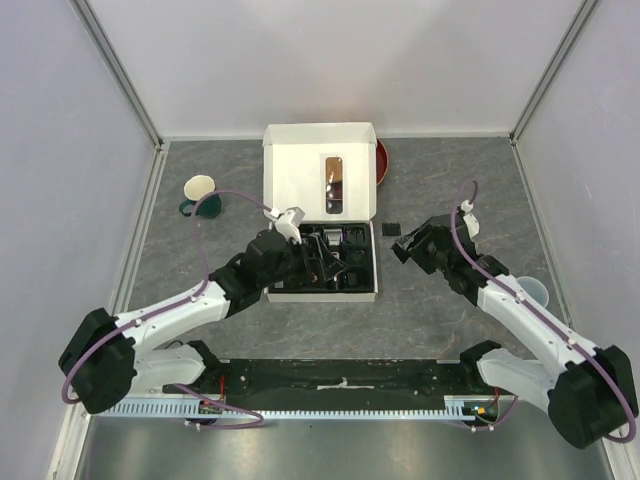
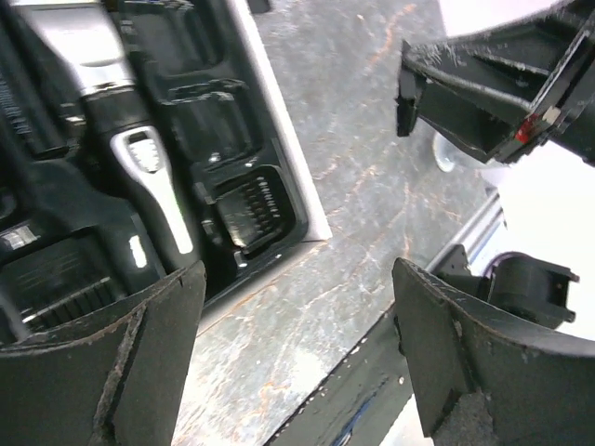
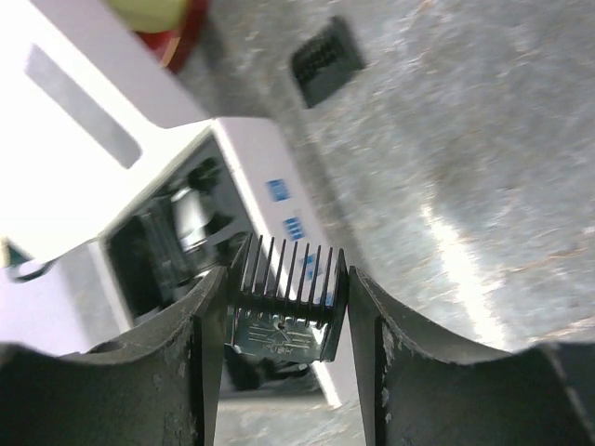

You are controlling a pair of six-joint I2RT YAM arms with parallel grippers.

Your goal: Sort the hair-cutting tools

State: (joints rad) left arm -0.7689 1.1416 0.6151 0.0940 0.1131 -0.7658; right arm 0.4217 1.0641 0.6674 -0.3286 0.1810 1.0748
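The black-and-silver clipper (image 2: 139,163) lies in the black tray of the open white box (image 1: 322,294). A black comb guard (image 2: 256,209) sits in a tray slot beside it. My left gripper (image 2: 297,307) is open and empty, well above the middle of the box; in the top view it (image 1: 310,262) hangs over the tray. My right gripper (image 3: 286,316) is shut on a black comb guard (image 3: 284,302), held above the table just right of the box (image 1: 403,250). Another comb guard (image 3: 325,60) lies loose on the table (image 1: 392,229). Brush and cable are not visible.
The box lid (image 1: 318,165) stands open at the back, with a red bowl (image 1: 381,162) behind it. A green mug (image 1: 203,197) stands at the left and a clear plastic cup (image 1: 533,292) at the right, under my right arm.
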